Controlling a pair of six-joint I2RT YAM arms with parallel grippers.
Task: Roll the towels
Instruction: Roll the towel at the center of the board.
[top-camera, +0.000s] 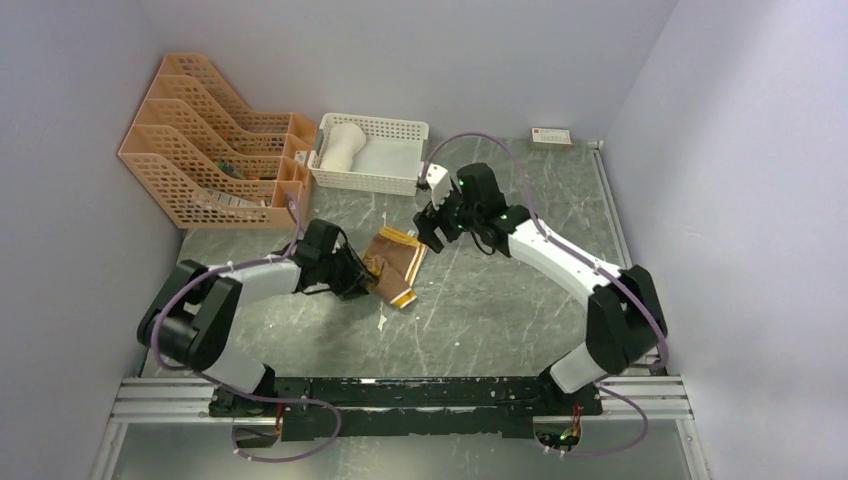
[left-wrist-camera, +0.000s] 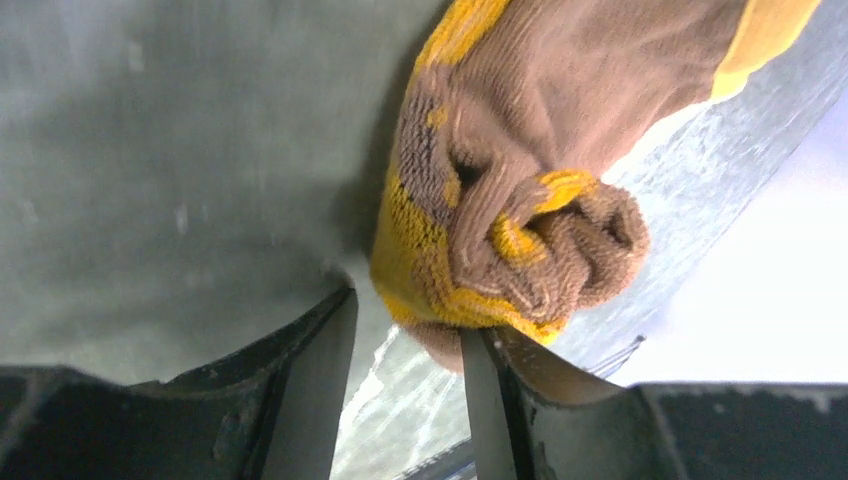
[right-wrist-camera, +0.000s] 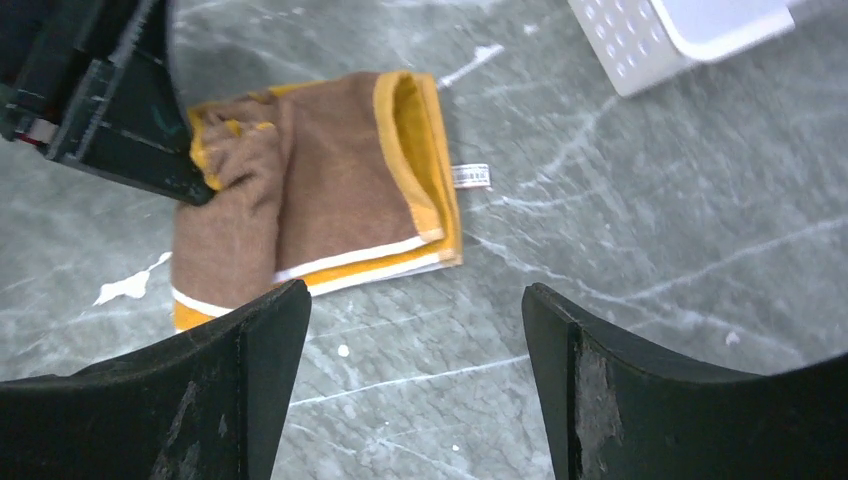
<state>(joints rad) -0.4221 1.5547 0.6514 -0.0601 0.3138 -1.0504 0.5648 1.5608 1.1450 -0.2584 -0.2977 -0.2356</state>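
Observation:
The brown towel (top-camera: 400, 258) with mustard-yellow edges lies partly folded on the dark marble table, its left end bunched into a loose roll (left-wrist-camera: 540, 250). My left gripper (top-camera: 368, 272) reaches it from the left. Its jaws (left-wrist-camera: 405, 310) pinch the bunched yellow-edged end at the very tips; the rest of the cloth lies beyond them. In the right wrist view the towel (right-wrist-camera: 340, 190) lies flat, a white tag at its right edge. My right gripper (top-camera: 432, 228) hovers at the towel's far right, open (right-wrist-camera: 415, 295), with only table between its fingers. The cream-white towel (top-camera: 340, 145) lies rolled in the white basket.
The white lattice basket (top-camera: 375, 185) stands at the back centre, its corner (right-wrist-camera: 640, 50) just beyond the right gripper. Orange file racks (top-camera: 215, 150) fill the back left. A small white box (top-camera: 551, 137) lies at the back right by the wall.

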